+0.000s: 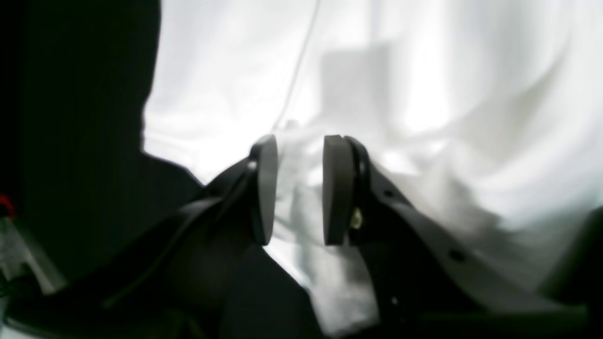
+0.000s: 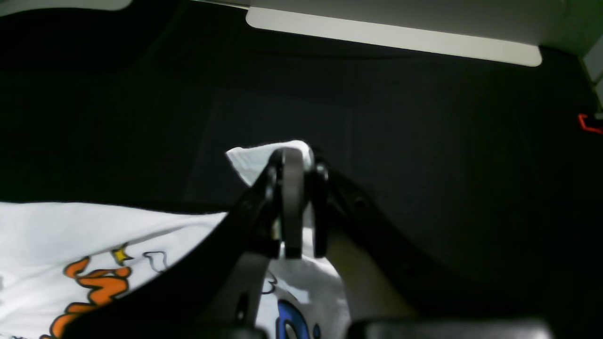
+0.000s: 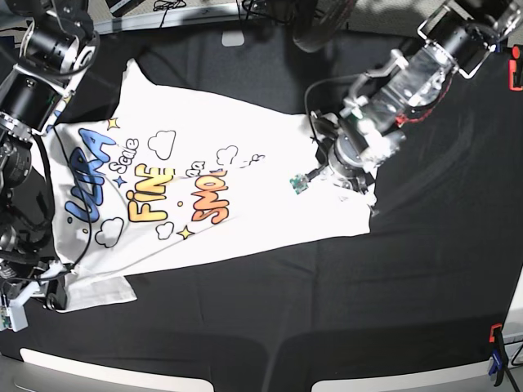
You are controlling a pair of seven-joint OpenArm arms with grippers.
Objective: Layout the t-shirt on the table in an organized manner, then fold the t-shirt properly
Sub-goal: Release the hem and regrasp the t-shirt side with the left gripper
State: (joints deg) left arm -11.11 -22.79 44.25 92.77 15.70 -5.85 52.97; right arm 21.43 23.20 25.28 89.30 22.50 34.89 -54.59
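Observation:
The white t-shirt (image 3: 212, 188) lies spread print-up on the black table (image 3: 409, 286), lettering toward the left. At its lower left corner my right gripper (image 3: 51, 296) is shut on the t-shirt. In the right wrist view, a white tip of the t-shirt (image 2: 249, 162) sticks out past the right gripper (image 2: 294, 160). My left gripper (image 3: 327, 159) hovers over the shirt's right end. In the left wrist view, the left gripper (image 1: 301, 188) stands open. Its pads (image 1: 266, 188) are apart, with wrinkled white t-shirt (image 1: 424, 94) under and between them.
An orange clamp (image 3: 515, 77) sits at the right edge and an orange and blue clamp (image 3: 496, 347) at the front right corner. Pale strips (image 3: 90, 366) line the front edge. Cables (image 3: 245, 12) lie beyond the back edge. Bare black cloth extends right of the shirt.

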